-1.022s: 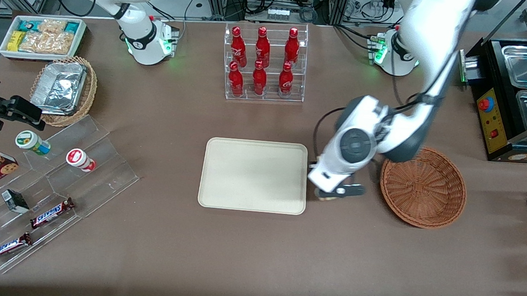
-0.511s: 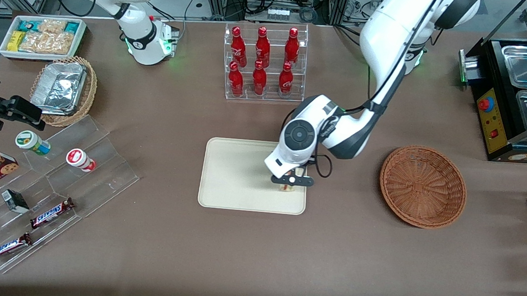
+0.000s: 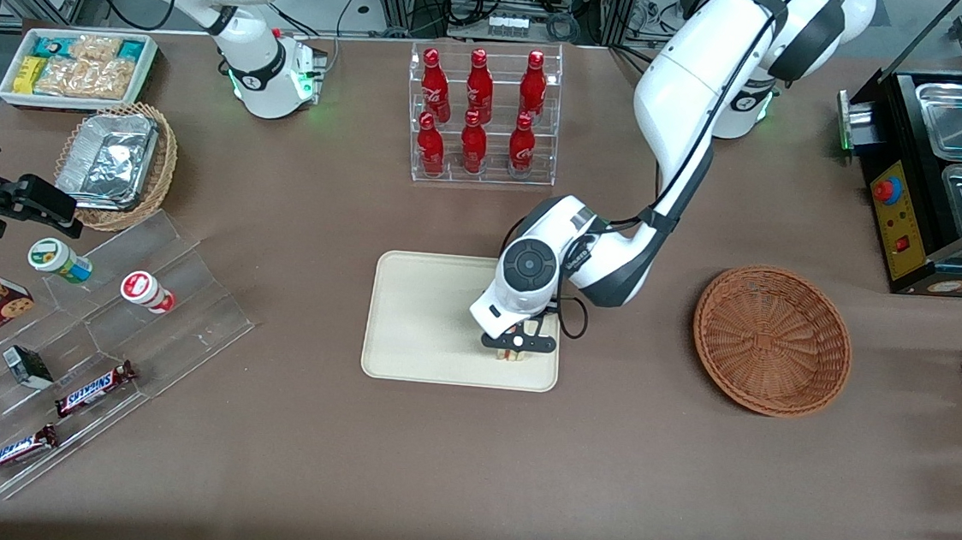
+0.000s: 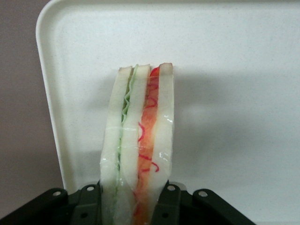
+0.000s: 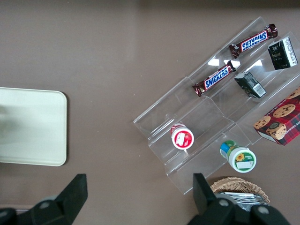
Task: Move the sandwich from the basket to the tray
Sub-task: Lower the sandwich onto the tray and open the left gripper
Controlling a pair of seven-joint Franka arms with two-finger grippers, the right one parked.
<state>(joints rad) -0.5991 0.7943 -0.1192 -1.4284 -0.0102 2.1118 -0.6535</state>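
Note:
My left gripper (image 3: 513, 351) is shut on the sandwich (image 3: 512, 357), a wedge of white bread with green and red-orange layers, wrapped in clear film. It hangs low over the cream tray (image 3: 417, 316), near the tray's corner nearest the front camera on the working arm's side. In the left wrist view the sandwich (image 4: 139, 140) stands on edge between my black fingers (image 4: 169, 204), with the tray (image 4: 234, 56) right under it. The reddish-brown wicker basket (image 3: 772, 340) stands empty toward the working arm's end of the table.
A clear rack of red bottles (image 3: 480, 115) stands farther from the front camera than the tray. A clear stepped stand with snack bars and cups (image 3: 98, 334) and a tan basket of foil trays (image 3: 116, 164) lie toward the parked arm's end.
My gripper carried the sandwich from the table gap between basket and tray to over the tray's near corner, and has come lower toward the tray.

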